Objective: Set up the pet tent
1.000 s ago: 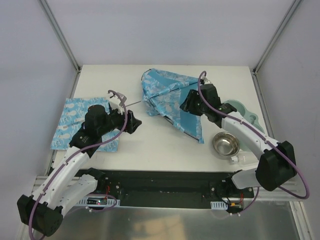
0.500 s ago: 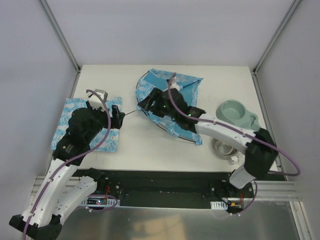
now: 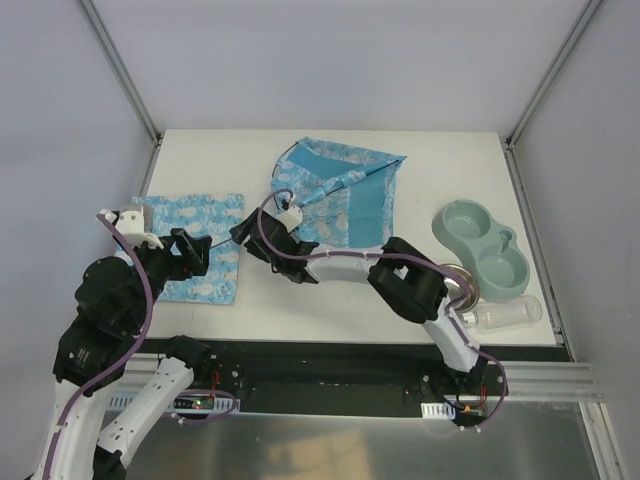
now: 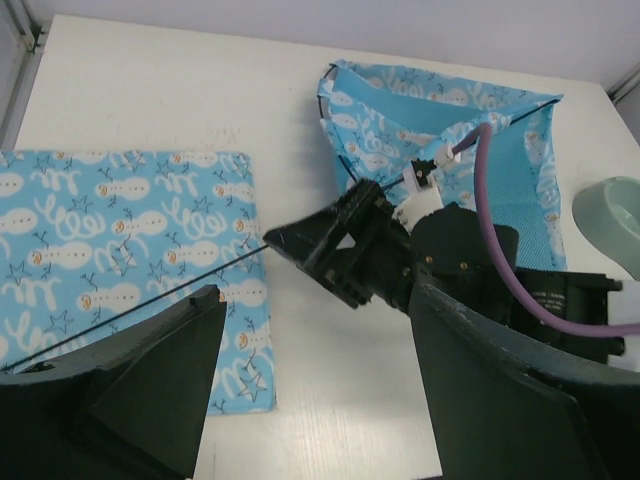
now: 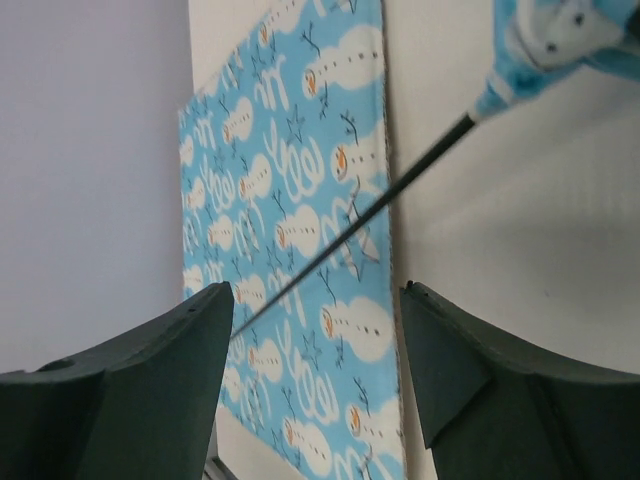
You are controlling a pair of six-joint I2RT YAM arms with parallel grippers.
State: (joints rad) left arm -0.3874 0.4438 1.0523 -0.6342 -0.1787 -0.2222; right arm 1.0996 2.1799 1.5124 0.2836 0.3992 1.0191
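The pet tent (image 3: 345, 200) lies slumped on the white surface (image 3: 330, 290), towards the far edge and about mid-width, its blue printed cloth folded loosely rather than standing. A thin black pole (image 5: 350, 227) sticks out of its near-left corner and runs leftwards, low over the flat mat (image 3: 205, 215) of similar blue print that lies at the left side, apart from the tent.

The right pincer (image 3: 245, 232) has its arm stretched across the surface to that corner. Its fingers are spread wide and grasp nothing (in its own wrist view the pole crosses the gap between them, touching neither). The left pincer (image 3: 190, 252) hangs over the mat's near part, likewise released and holding nothing. The pole's far end runs towards its left finger in the wrist view, but whether the two touch I cannot tell.

On the right side stands a pale green double bowl (image 3: 480, 240). Nearer the arms sit a steel bowl (image 3: 462, 285), partly hidden by the right arm, and a clear plastic bottle (image 3: 505, 315) lying on its side.
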